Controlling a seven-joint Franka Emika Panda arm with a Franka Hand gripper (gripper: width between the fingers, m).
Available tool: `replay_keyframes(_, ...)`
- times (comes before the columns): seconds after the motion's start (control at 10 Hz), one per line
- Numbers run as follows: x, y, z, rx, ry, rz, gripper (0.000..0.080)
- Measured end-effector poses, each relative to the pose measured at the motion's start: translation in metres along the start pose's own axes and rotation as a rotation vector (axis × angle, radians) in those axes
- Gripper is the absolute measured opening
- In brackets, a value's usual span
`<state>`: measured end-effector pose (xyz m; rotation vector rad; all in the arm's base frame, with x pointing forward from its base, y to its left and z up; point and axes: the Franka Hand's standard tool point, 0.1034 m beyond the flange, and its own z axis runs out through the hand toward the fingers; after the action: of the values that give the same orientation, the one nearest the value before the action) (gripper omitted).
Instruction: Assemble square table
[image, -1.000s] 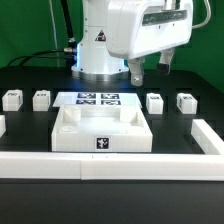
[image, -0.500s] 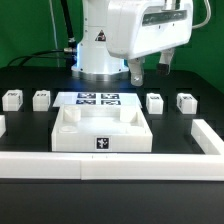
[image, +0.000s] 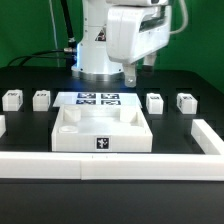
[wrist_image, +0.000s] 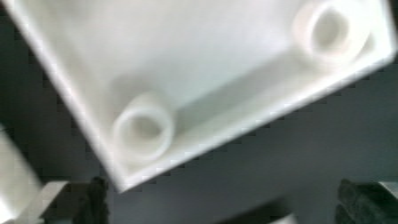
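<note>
The white square tabletop (image: 100, 130) lies on the black table in the middle, tray-like with a raised rim and a small tag on its near wall. In the wrist view the tabletop (wrist_image: 196, 70) shows from above with two round corner sockets. Two white block legs (image: 12, 99) (image: 41, 98) stand at the exterior view's left, two more (image: 155, 101) (image: 187, 101) at its right. My gripper (image: 132, 75) hangs above the table behind the tabletop's right side, open and empty, its dark fingertips (wrist_image: 80, 200) wide apart.
The marker board (image: 98, 99) lies flat behind the tabletop. A long low white wall (image: 110, 164) runs along the front with an end that turns back at the exterior view's right (image: 208, 135). The robot base (image: 95, 55) stands at the back.
The arm and gripper have shifted toward the exterior view's left. The parts on the table have not moved.
</note>
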<state>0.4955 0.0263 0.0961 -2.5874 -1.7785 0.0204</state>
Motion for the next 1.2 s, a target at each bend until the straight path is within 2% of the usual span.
replay_keyframes(0.1,-0.028,-0.019,0.014,0.009,0.0,-0.144,0.065)
replay_keyframes(0.2,-0.042,-0.032,0.027,0.003,0.006,-0.224,0.065)
replay_keyframes(0.3,-0.054,-0.041,0.04,-0.015,0.017,-0.306,0.065)
replay_keyframes(0.4,-0.069,-0.047,0.054,0.005,0.018,-0.4,0.065)
replay_keyframes(0.7,-0.074,-0.057,0.086,0.024,0.032,-0.396,0.065)
replay_keyframes(1.0,-0.074,-0.057,0.089,0.03,0.032,-0.392,0.0637)
replay_keyframes(1.1,-0.074,-0.057,0.089,0.03,0.032,-0.392,0.0464)
replay_keyframes(1.2,-0.074,-0.057,0.089,0.03,0.032,-0.392,0.0464)
